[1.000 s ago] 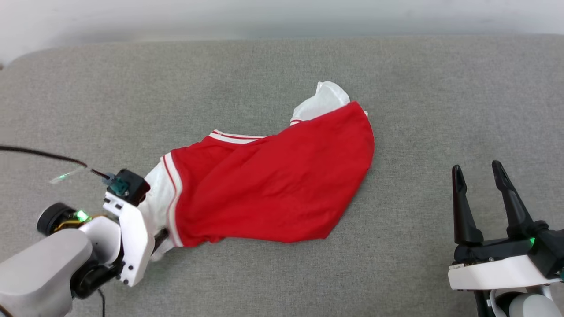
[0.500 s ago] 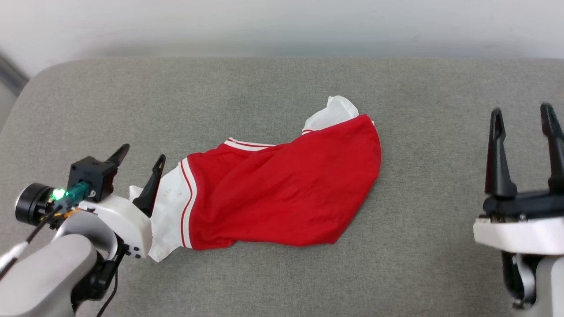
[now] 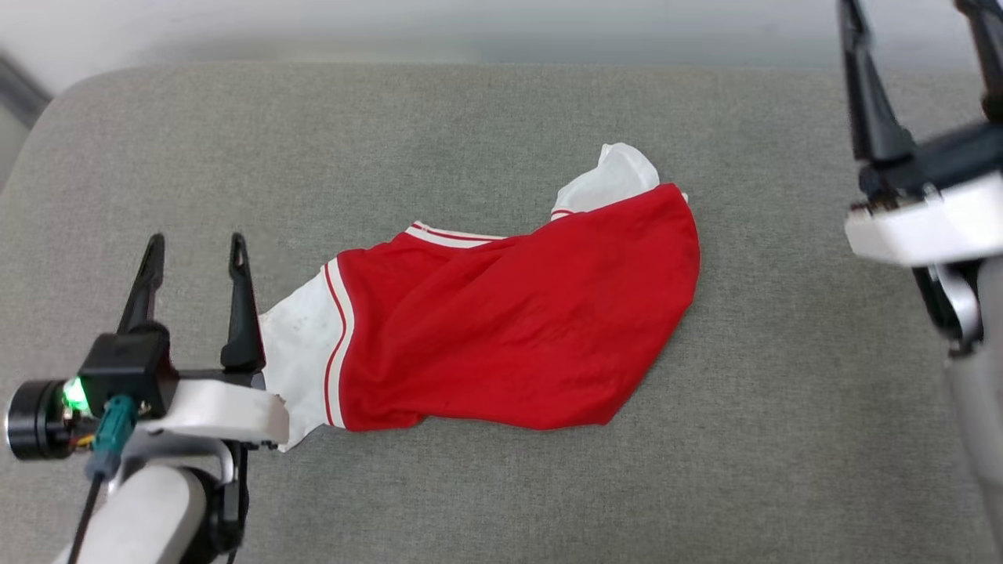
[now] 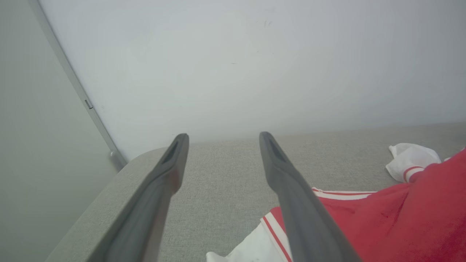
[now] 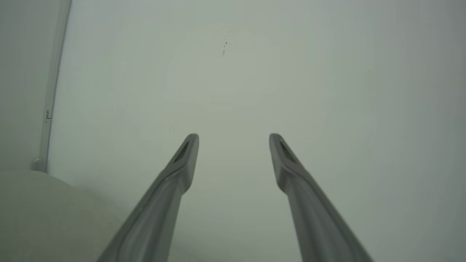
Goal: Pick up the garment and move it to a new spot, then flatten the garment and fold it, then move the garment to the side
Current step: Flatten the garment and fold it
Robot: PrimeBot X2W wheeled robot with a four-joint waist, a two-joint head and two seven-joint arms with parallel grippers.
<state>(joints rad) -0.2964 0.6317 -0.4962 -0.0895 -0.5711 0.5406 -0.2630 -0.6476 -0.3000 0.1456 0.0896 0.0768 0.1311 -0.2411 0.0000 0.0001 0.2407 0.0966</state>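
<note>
Hovering at 9 o'clock of the garment (image 3: 509,337), the left gripper (image 3: 196,243) is wide open and empty, one finger just beside it. The garment lies crumpled in the middle of the grey cushion (image 3: 470,133). At 2 o'clock the right gripper (image 3: 915,47), also open and empty, is well apart. A pinch may catch one layer only and twist the cloth. Folds hide much of it, and the right fingertips are cut off in the head view.
</note>
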